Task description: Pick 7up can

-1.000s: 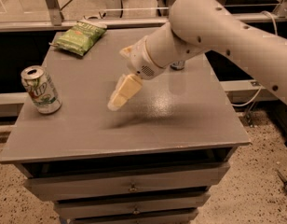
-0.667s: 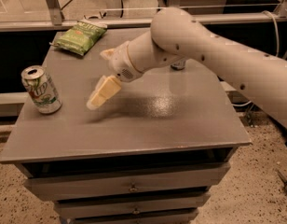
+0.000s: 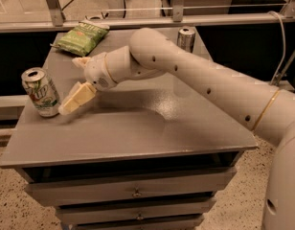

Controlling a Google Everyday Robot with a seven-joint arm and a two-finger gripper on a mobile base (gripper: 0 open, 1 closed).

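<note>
The 7up can (image 3: pixel 40 92) stands upright near the left edge of the grey table (image 3: pixel 152 128); it is white and green with a silver top. My gripper (image 3: pixel 69 86) is just to the right of the can, low over the table, pointing down and left toward it. Its two cream fingers stand apart, so it is open and holds nothing. The lower finger (image 3: pixel 76 98) ends a short gap from the can's base and does not touch it. The white arm reaches in from the right across the table.
A green chip bag (image 3: pixel 83 37) lies at the back left of the table. A slim silver can (image 3: pixel 186 38) stands at the back, behind the arm. Drawers sit under the tabletop. A railing runs behind the table.
The arm has swung left across the table, bringing the gripper from the middle to just beside the 7up can. The can has not moved.
</note>
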